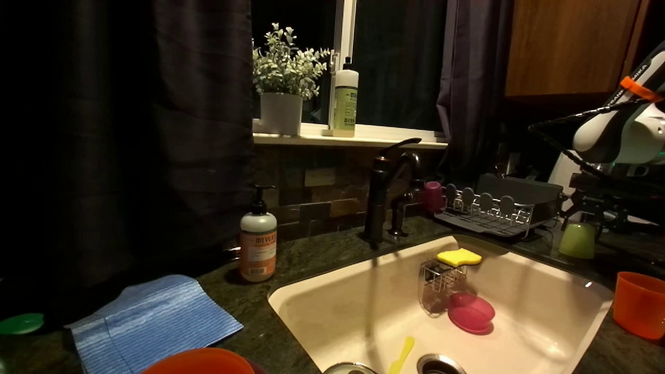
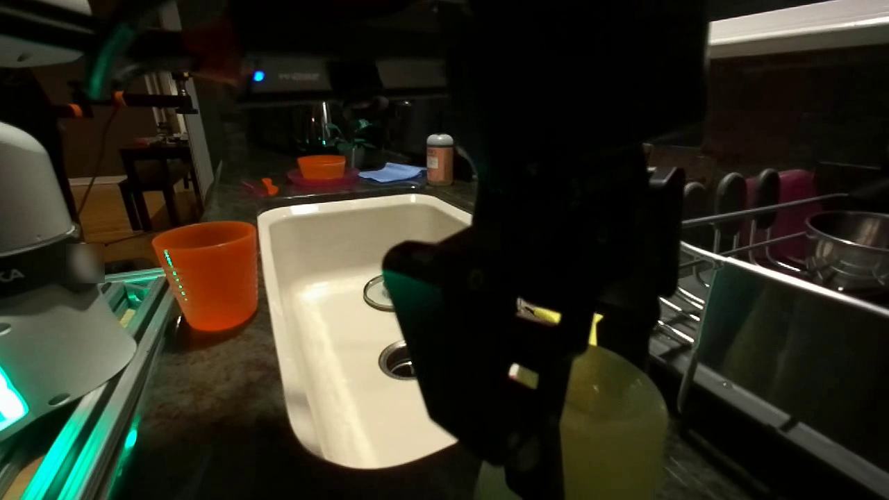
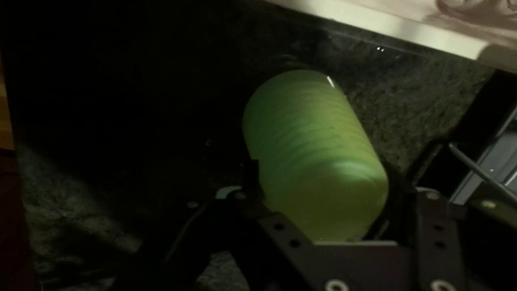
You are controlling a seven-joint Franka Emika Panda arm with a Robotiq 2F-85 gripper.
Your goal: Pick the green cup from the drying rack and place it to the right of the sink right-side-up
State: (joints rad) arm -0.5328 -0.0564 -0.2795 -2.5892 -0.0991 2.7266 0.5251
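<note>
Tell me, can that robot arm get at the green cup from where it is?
Probably yes: in the wrist view the green cup is between the jaws of the gripper, with nothing else showing in the way. Whether they grip it, I can't tell.

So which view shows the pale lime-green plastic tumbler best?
The wrist view: the tumbler is large, nearly whole. In an exterior view the tumbler is small; in an exterior view a black gripper finger partly hides the tumbler.
</note>
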